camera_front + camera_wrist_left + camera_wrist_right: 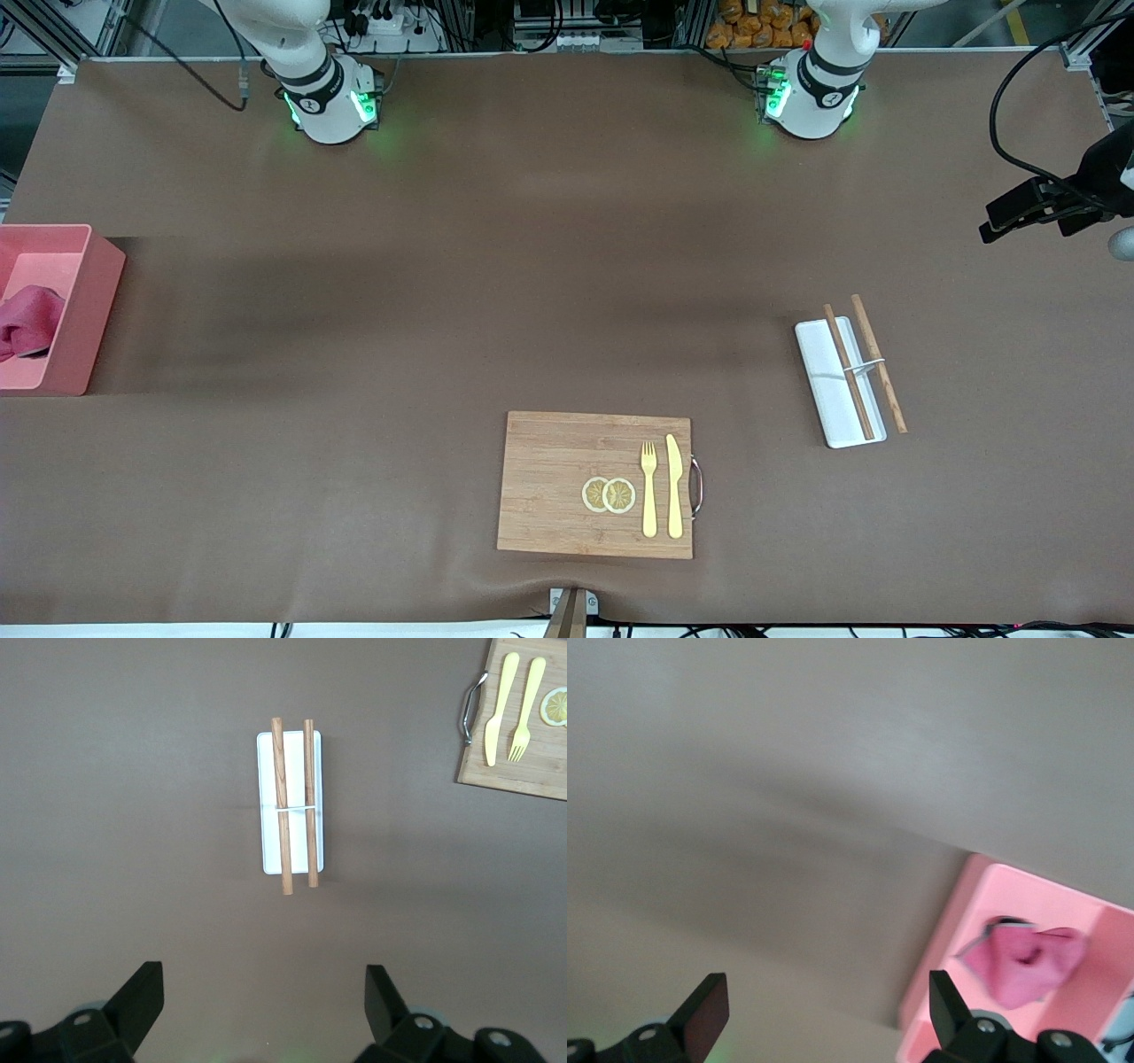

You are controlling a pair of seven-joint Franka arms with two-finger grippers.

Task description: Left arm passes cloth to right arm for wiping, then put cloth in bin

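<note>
already the cloth (29, 323) lies crumpled in the bin (97, 292), soft and light, easiest pinched at a raised fold; right hand (824, 1010) and left hand (263, 1005) both released.

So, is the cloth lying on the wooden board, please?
No, the cloth lies inside the bin, away from the board.

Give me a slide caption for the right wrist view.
Open right gripper above the table beside the pink bin, with the magenta cloth lying inside.

broad bare table (496, 266) mid-span; obstacles only bin (93, 301), wooden board (567, 483) and white tray (819, 390) with 2 sticks (877, 363)
</note>
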